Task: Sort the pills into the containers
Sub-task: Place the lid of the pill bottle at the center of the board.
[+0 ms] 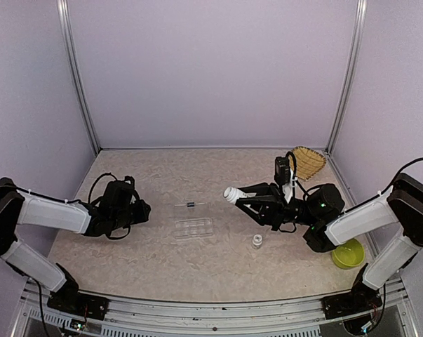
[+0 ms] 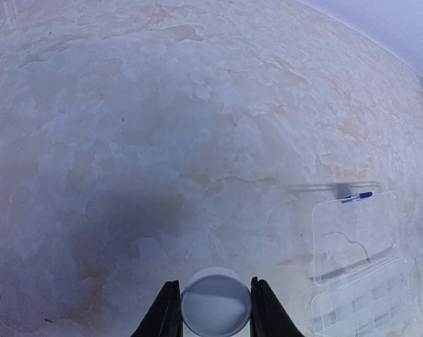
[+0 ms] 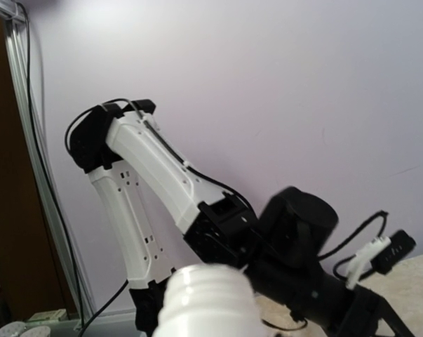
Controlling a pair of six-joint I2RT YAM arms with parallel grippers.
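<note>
My left arm lies low, reaching toward three o'clock, and the left gripper (image 2: 215, 300) is clamped on a white cap (image 2: 215, 305). My right arm reaches toward nine o'clock; the right gripper (image 1: 245, 198) pinches a white bottle (image 1: 231, 193) tipped sideways. The clear container (image 1: 194, 228) lies flat at about seven o'clock from it.

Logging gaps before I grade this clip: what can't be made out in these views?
1. Pills: none discernible in any view; too small for the top camera.
2. White bottle contents: the right wrist view shows only its blurred neck, cut by the bottom edge.
3. Clear box compartments: the left wrist view crops it at the bottom edge.
4. Right jaws: hidden behind the bottle in the right wrist view.
</note>
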